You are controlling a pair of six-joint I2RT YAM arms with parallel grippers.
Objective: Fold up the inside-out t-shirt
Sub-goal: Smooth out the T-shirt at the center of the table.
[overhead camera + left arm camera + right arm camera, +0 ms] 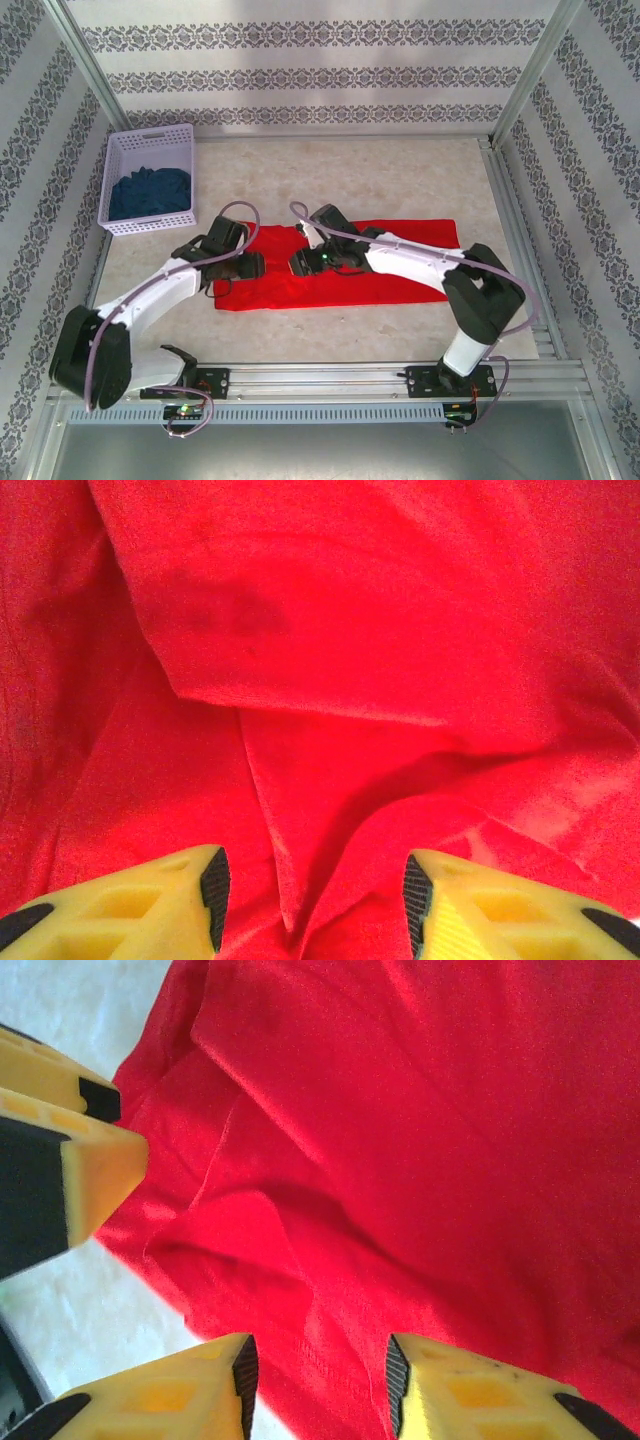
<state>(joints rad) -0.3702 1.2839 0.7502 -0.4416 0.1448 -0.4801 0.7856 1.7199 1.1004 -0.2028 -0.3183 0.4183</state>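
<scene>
Top external view: the shirt (430,232) lies flattened as a long red band across the middle of the table (400,170). The left gripper (255,266) and right gripper (298,264) meet low over its left end, nearly tip to tip. A white mesh basket (150,224) holding blue cloth (150,195) stands well apart at the far left. Left wrist view: the left gripper's fingers (150,910) are spread wide, yellow with ribbed black pads (215,885), and clamp nothing. Between them a soft ridge of shirt (350,610) runs up toward a folded flap with a rounded, doubled edge. The cloth is a matte knit, limp, creasing in shallow valleys. Right wrist view: the right gripper (315,1380) is likewise spread, hanging over the shirt's edge where it meets the pale speckled table (60,1000). A seam line and a layered corner show there. A yellow-and-black block at the left is probably the other gripper's finger, though the framing is too tight to be sure. The step in hand looks to be taking hold of this end to fold it over. To do it well, each gripper should drop until its lower finger slides under every layer at the edge. It should close on the firm hem rather than the loose ridge. Both should then lift level and together, so the band carries across without sagging or the layers pulling apart.
</scene>
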